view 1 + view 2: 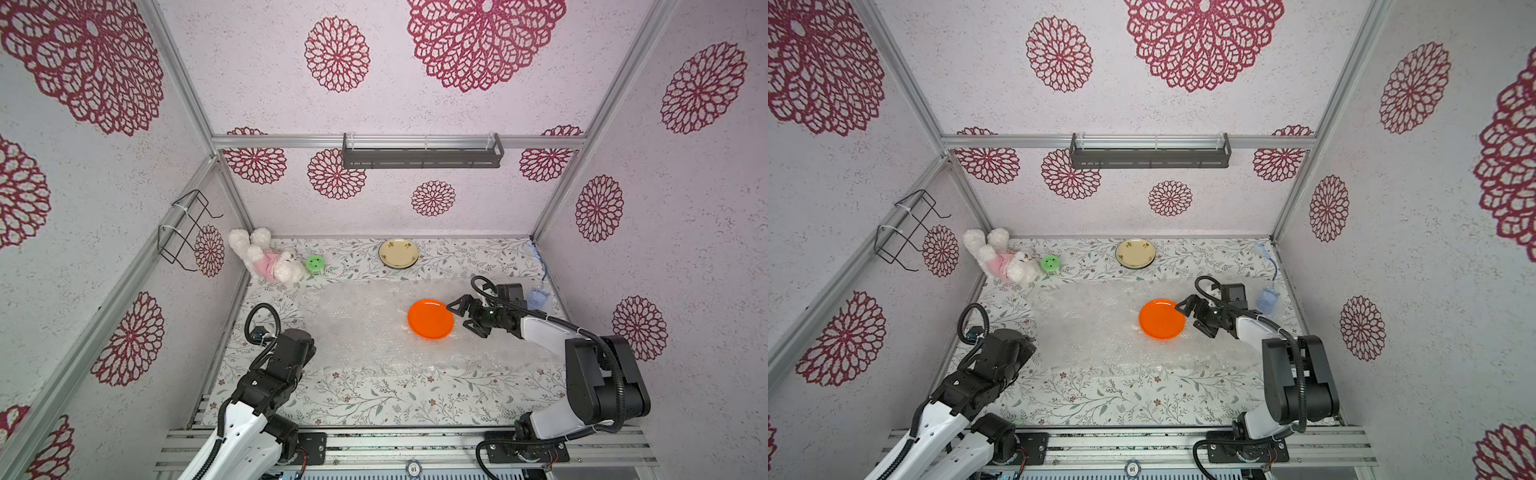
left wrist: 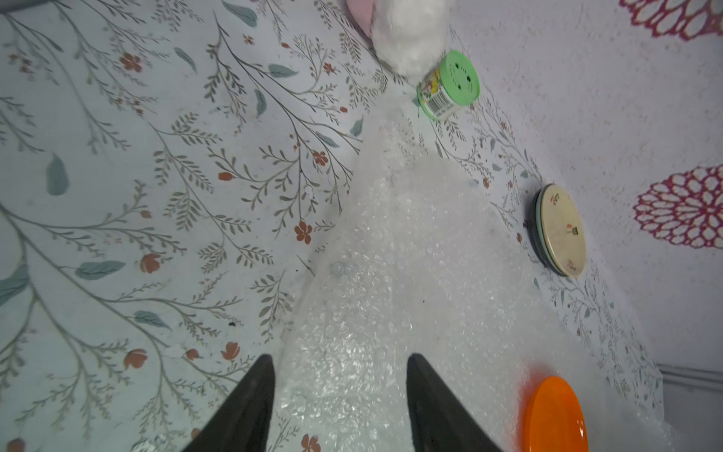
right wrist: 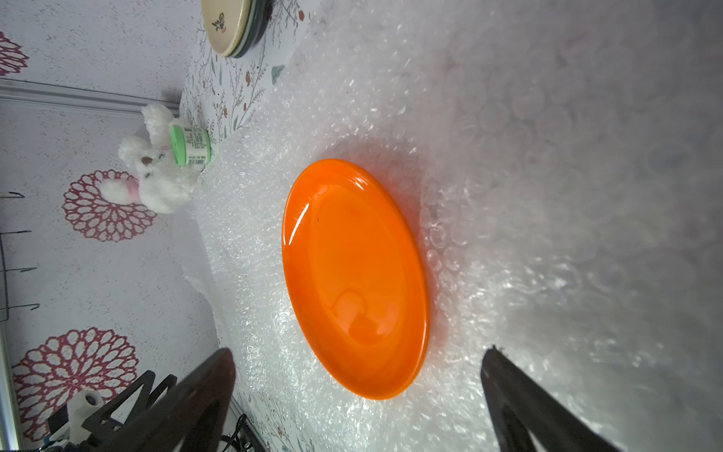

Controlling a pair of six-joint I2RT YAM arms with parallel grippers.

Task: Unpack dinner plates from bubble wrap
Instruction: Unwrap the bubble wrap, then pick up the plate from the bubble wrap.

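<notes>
A clear bubble wrap (image 1: pixel 357 332) (image 1: pixel 1088 332) sheet lies spread flat across the middle of the table. The orange plate (image 1: pixel 430 319) (image 1: pixel 1161 319) (image 3: pixel 352 274) sits bare on top of it, right of centre. My right gripper (image 1: pixel 457 318) (image 3: pixel 358 352) is open at the plate's right rim, fingers wide on either side of it and not touching. My left gripper (image 2: pixel 340 358) is open well above the wrap's left edge (image 2: pixel 391 274), with nothing gripped; in both top views the wrist hides it. The cream flowered plate (image 1: pixel 398 253) (image 2: pixel 563 231) rests on darker plates at the back.
A white plush rabbit (image 1: pixel 266 259) and a small green jar (image 1: pixel 315 264) lie at the back left, close to the wrap's corner. A blue cloth item (image 1: pixel 538 297) sits by the right wall. A wire rack (image 1: pixel 187 228) hangs on the left wall, a grey shelf (image 1: pixel 422 156) on the back wall.
</notes>
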